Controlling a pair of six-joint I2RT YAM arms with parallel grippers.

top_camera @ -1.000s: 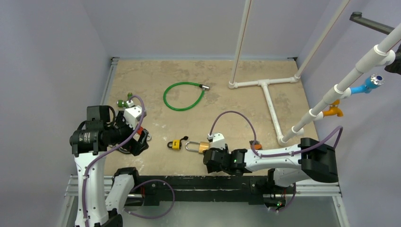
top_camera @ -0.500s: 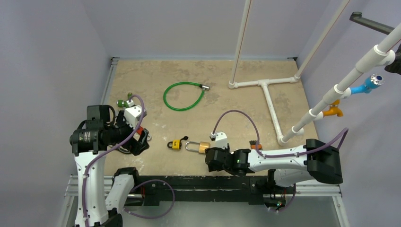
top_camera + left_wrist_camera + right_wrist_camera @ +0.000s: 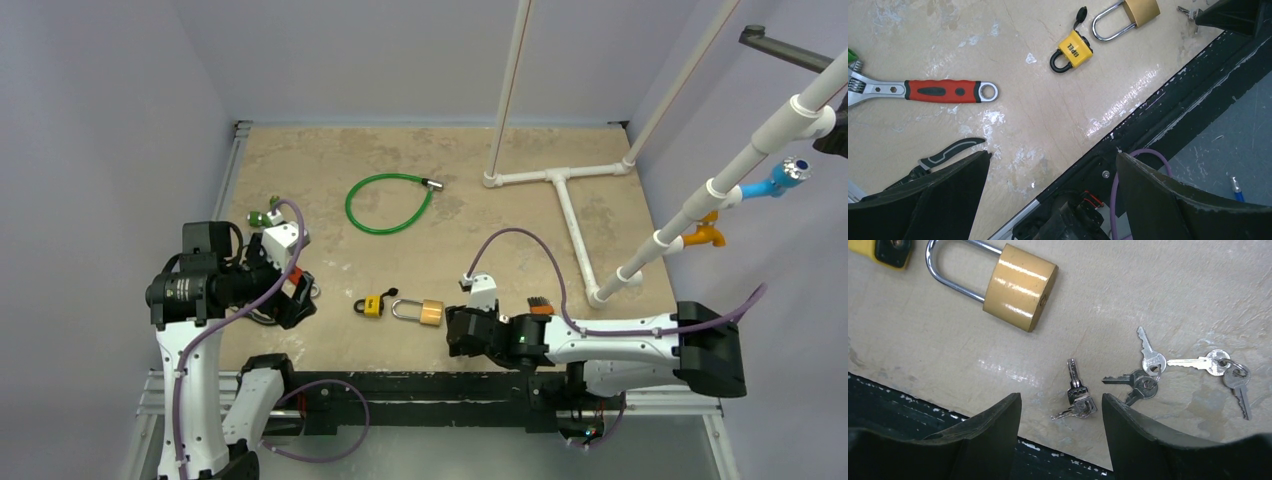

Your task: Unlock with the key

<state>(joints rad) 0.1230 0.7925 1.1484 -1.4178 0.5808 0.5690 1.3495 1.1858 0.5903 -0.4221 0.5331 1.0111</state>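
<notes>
While the right tool [image 3: 1060, 407] hangs with its jaws apart and empty around a small key pair [image 3: 1077, 395] on the desk [image 3: 1148, 280], the brass padlock [image 3: 1020, 287] lies near, a key bunch [image 3: 1193, 365] beside. The left tool [image 3: 1053, 160] gapes wide, holding nothing.

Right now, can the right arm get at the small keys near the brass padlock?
Probably yes. The right end effector is open, and the small keys lie flat between its fingers, uncovered. The brass padlock and the bigger key bunch lie clear of them.
</notes>
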